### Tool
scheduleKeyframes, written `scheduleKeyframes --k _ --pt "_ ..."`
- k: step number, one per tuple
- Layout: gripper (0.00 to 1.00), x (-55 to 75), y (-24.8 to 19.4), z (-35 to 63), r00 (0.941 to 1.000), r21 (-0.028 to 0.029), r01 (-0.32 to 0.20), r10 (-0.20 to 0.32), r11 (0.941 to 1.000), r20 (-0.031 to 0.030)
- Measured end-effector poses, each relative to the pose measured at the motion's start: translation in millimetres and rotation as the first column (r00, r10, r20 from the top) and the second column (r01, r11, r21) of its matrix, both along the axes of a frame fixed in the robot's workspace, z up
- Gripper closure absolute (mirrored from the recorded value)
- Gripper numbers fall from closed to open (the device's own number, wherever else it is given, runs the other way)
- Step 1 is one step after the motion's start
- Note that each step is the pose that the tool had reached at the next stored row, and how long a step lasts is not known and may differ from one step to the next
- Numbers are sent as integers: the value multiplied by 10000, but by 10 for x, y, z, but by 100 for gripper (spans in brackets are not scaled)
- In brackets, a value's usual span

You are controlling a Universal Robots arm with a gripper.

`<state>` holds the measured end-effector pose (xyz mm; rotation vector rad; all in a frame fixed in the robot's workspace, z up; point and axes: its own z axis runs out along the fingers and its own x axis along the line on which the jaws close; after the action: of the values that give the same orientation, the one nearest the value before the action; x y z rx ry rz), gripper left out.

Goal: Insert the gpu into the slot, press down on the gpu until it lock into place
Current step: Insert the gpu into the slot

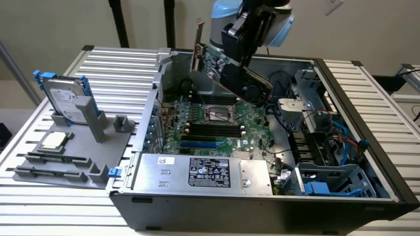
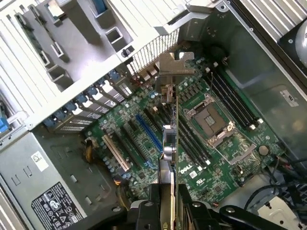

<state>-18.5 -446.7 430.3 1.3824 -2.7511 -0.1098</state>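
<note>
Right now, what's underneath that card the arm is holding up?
The gpu hangs over the green motherboard; the blue slot and silver processor socket show. The strip of board right beneath its edge is covered.

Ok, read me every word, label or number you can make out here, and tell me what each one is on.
"DELL": white print on the board.
Large label on the power supply: print too small to read.
White sticker beside it: blurred, unreadable.
Case-wall sticker: unreadable.
</note>
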Motion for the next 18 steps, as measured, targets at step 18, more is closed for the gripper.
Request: scheduleKeyframes --k 18 --pt "74 0 0 -38 9677 649 -2511 2488 9658 407"
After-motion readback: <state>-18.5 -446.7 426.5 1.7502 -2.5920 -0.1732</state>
